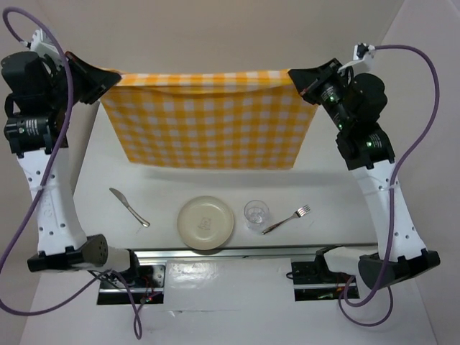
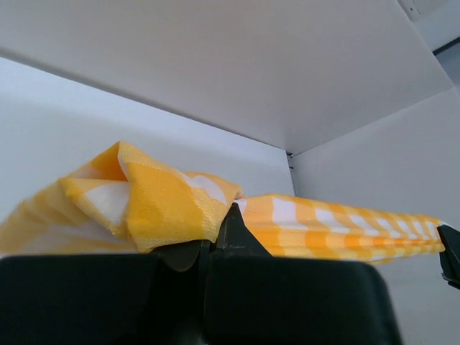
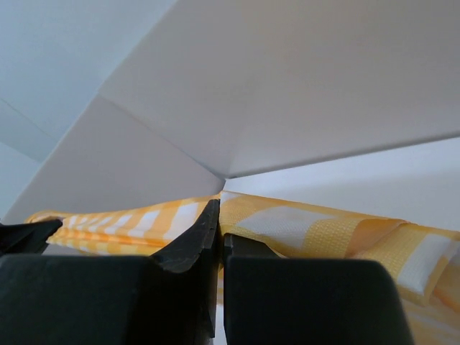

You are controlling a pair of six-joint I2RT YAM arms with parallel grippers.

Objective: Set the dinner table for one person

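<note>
A yellow-and-white checked cloth (image 1: pixel 208 118) hangs stretched between my two grippers above the far part of the white dinner table (image 1: pixel 158 187). My left gripper (image 1: pixel 113 77) is shut on the cloth's left top corner (image 2: pixel 154 205). My right gripper (image 1: pixel 296 77) is shut on its right top corner (image 3: pixel 302 226). On the table near the front lie a knife (image 1: pixel 129 207), a cream plate (image 1: pixel 206 222), a clear glass (image 1: pixel 256 213) and a fork (image 1: pixel 286 219).
A metal rail (image 1: pixel 237 252) runs along the table's near edge, between the arm bases. White walls close in the back and both sides. The cloth's lower edge hangs just behind the tableware.
</note>
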